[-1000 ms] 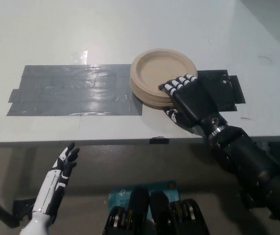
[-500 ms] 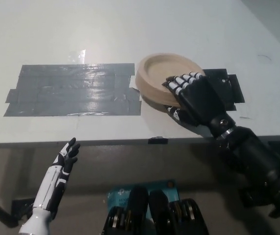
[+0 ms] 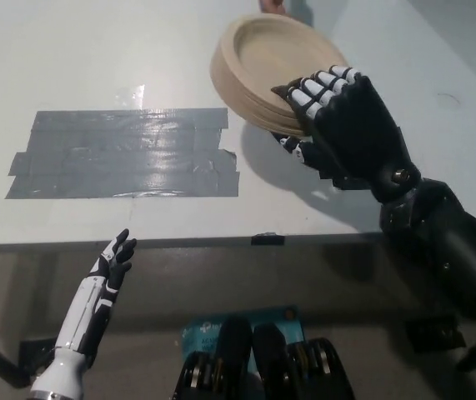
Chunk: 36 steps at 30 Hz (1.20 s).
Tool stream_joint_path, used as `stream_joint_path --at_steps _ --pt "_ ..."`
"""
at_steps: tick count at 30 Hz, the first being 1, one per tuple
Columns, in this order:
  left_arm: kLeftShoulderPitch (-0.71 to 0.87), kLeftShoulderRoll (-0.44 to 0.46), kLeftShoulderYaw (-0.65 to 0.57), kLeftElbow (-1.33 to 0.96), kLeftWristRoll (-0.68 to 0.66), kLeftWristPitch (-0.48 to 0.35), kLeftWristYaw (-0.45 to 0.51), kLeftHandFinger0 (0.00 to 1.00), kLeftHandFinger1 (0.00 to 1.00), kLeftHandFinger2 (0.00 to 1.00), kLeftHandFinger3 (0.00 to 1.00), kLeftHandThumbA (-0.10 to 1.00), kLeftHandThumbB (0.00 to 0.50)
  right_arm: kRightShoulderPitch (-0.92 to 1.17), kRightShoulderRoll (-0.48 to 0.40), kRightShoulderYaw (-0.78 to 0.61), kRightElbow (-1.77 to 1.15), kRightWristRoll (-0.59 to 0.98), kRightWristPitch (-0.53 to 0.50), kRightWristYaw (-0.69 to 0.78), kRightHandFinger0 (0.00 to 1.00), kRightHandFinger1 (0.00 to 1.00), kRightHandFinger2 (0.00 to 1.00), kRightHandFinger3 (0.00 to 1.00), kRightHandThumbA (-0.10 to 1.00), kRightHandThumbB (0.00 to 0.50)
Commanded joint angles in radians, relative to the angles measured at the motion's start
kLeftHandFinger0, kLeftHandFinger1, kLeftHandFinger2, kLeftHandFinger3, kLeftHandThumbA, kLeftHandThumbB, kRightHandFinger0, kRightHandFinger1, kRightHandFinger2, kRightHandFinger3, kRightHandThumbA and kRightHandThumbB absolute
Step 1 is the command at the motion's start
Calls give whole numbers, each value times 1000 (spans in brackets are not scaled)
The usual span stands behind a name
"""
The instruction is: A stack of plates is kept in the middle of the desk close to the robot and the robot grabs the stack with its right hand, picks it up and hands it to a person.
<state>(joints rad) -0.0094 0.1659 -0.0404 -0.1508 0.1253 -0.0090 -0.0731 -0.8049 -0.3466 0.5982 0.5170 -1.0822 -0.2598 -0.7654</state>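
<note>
Head view: right hand [image 3: 346,125] is clamped on the stack of plates [image 3: 263,71], fingers [image 3: 317,87] hooked over the near-right rim, thumb side tucked under the stack. Stack sits in the upper middle of the frame, tilted with its right edge in the hand, and it's clear of the bench [image 3: 96,58]: I can see its shadow on the surface just below and right of it. Plates are tan, round, several nested; I can't count them from here. Black right arm runs from the hand down to the lower right corner of the frame.

Grey tape patch [image 3: 125,154] lies flat on the bench at centre left, well apart from the stack. Front edge of the bench crosses the frame at about two-thirds height.

Left hand [image 3: 108,271] is at lower left, below the bench edge, fingers spread and pointing up, nothing in it.

At the very top edge, just above the stack's far rim, there's a small sliver that looks like a person's fingertips [image 3: 273,5]; too cropped for me to say whether it touches the plates.
</note>
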Motion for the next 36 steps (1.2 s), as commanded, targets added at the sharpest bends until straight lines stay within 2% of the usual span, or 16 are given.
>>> stream_joint_path --at_steps 1,4,7,9,17,20,24,27,28,29,30,31,32,33,34,36 --pt "-3 14 3 -21 -9 -3 -14 1000 1000 1000 1000 1000 0 -28 18 -17 -8 25 -25 37 0 31 514 179 -100 334" --pt "-5 14 3 -21 -4 -5 -14 1000 1000 1000 1000 1000 12 -43 42 -10 56 21 -37 28 0 36 567 176 -100 342" --pt "-9 14 3 -20 1 -3 -14 1000 1000 1000 1000 1000 9 -62 68 -4 126 31 -40 57 0 68 695 194 -100 297" --pt "-10 16 1 -18 1 -10 -15 1000 1000 1000 1000 1000 0 -81 92 3 201 20 -48 18 0 90 730 187 -100 319" --pt "10 11 -3 -33 -3 3 -23 1000 1000 1000 1000 1000 0 -142 139 23 346 12 -45 7 0 103 760 229 -100 305" --pt "22 9 -4 -39 -5 6 -23 1000 1000 1000 1000 1000 0 -174 149 27 378 2 -23 -13 0 100 763 228 -100 273" --pt "25 10 -4 -38 1 4 -21 1000 1000 1000 1000 1000 3 -205 155 31 386 -1 -7 -6 0 46 574 219 -100 285" --pt "23 10 -6 -38 9 -2 -18 1000 1000 1000 1000 1000 5 -212 156 41 383 -18 19 -8 0 101 656 206 -100 293" --pt "24 10 -6 -39 11 0 -17 1000 1000 1000 1000 1000 10 -210 155 44 381 -21 24 -12 0 140 686 258 -100 307" --pt "24 11 -5 -41 14 6 -16 1000 1000 1000 1000 1000 12 -206 154 45 378 -19 24 -15 3 191 668 374 -100 316" --pt "21 13 -4 -40 11 5 -19 1000 1000 1000 1000 1000 2 -204 154 42 380 -9 15 -11 138 374 812 476 14 328" --pt "19 14 -4 -39 8 5 -21 1000 1000 1000 1000 1000 0 -200 153 36 376 5 9 5 328 519 858 688 171 381" --pt "18 15 -3 -38 6 5 -22 1000 1000 1000 1000 1000 0 -197 153 30 369 18 6 22 383 521 815 778 201 392" --pt "17 16 -3 -38 4 9 -23 1000 1000 1000 1000 1000 0 -186 151 18 345 40 12 77 838 931 1000 1000 394 459" --pt "16 16 -3 -38 4 11 -23 1000 1000 1000 1000 1000 0 -176 147 9 319 59 22 134 1000 1000 1000 1000 511 481" --pt "14 15 -2 -38 5 12 -22 1000 1000 1000 1000 1000 0 -160 141 -6 274 91 41 230 1000 1000 1000 1000 580 498"
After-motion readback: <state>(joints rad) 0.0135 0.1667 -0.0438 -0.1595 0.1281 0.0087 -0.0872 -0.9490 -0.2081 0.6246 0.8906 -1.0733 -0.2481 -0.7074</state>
